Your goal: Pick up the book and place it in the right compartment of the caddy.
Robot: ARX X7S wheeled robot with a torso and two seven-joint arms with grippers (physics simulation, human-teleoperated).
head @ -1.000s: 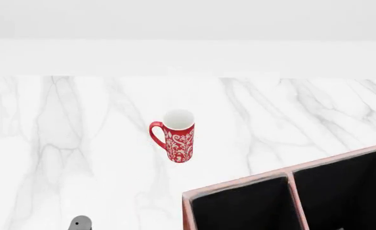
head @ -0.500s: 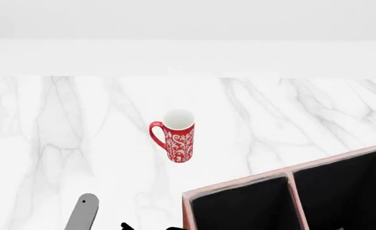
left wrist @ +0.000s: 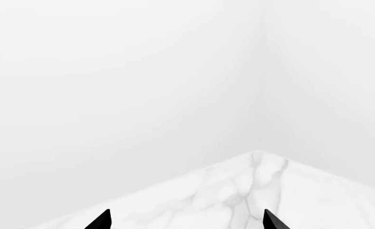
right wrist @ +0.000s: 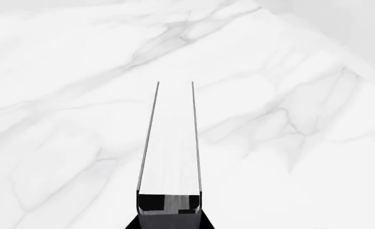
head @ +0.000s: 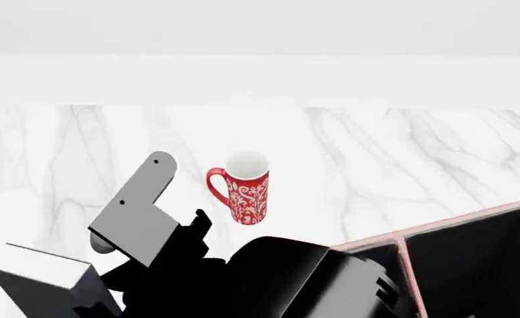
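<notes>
1. Since the right wrist view looks straight down the book (right wrist: pixel 169 143), the grasp can be read there: white page edges face the camera with a thin black cover on each side, and the right gripper (right wrist: pixel 168 210) is clenched on its near end. The book is carried clear above the marble table (right wrist: pixel 289 71).
2. From the head view I cannot pick the book out with any certainty; dark arm links (head: pixel 269 278) fill the lower middle and cover the near-left part of the caddy (head: pixel 458 222).
3. The left gripper (left wrist: pixel 186 222) is released, its two tips well apart with nothing between them, and it faces the wall and a table corner.
4. The step in hand looks like the carry to the caddy. To do it well, keep the clamp firm and the book upright, spine in line with the dividers, so it can go down edge-first.
5. Bring it over the rightmost compartment, which lies partly past the head view's edge, and check the divider before lowering.
6. Pass well away from the red mug (head: pixel 246 189), standing apart beyond the caddy.
</notes>
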